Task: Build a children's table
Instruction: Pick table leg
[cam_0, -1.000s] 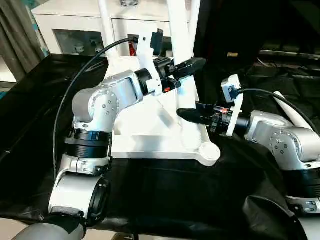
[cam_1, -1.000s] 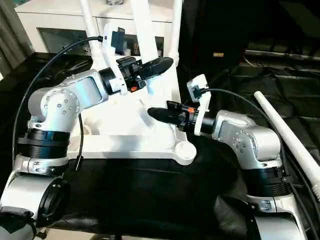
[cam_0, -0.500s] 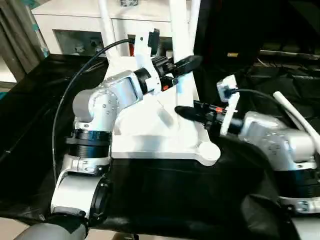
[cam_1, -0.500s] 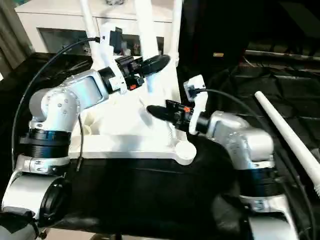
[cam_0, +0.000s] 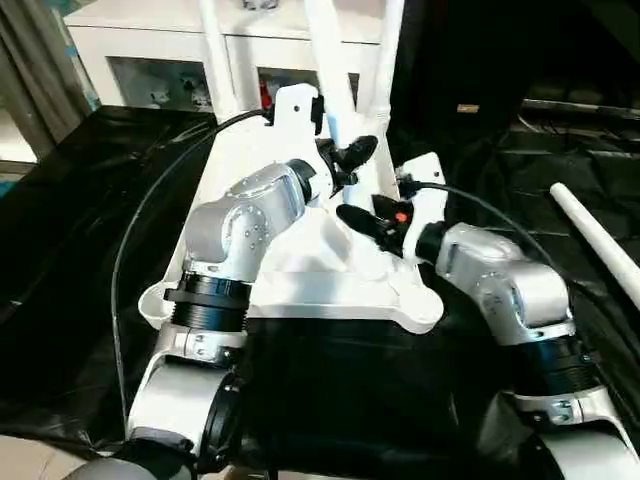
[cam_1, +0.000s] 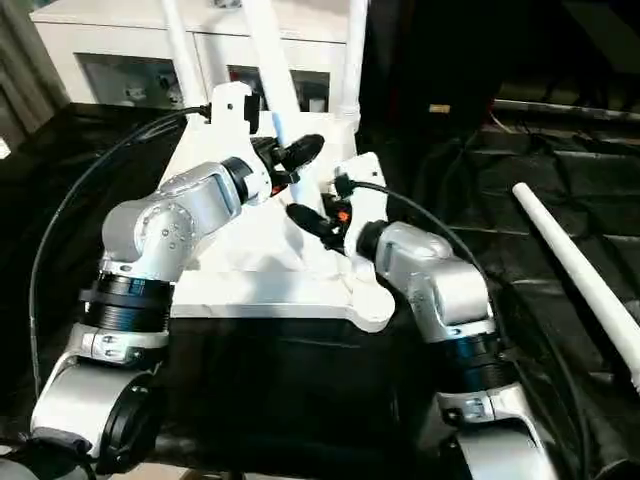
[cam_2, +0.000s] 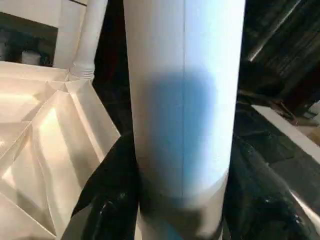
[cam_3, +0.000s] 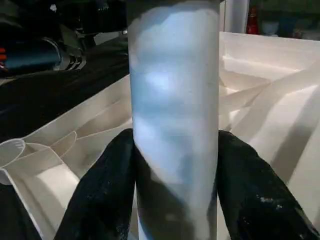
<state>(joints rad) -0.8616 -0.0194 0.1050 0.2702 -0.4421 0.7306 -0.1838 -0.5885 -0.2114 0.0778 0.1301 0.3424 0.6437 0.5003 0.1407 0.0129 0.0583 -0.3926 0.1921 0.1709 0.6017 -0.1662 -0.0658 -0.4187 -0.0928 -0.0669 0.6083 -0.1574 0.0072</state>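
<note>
Tabletop: white ribbed plastic rectangular tabletop (cam_0: 300, 270) lay underside up on the black-draped table (cam_0: 80, 230) | Leg: white tapered tube leg (cam_2: 182, 100) stood upright on it | Left claw (cam_0: 352, 155): closed around that leg | Right claw (cam_0: 362, 222): closed around it lower down | Spare: another white tube leg (cam_1: 575, 270) lay apart on the right.

The table (cam_0: 90, 200) is draped in black cloth, and on it the white tabletop (cam_0: 300, 290) is laid ribbed side up, with a loose white leg (cam_1: 575, 275) lying well apart.
</note>
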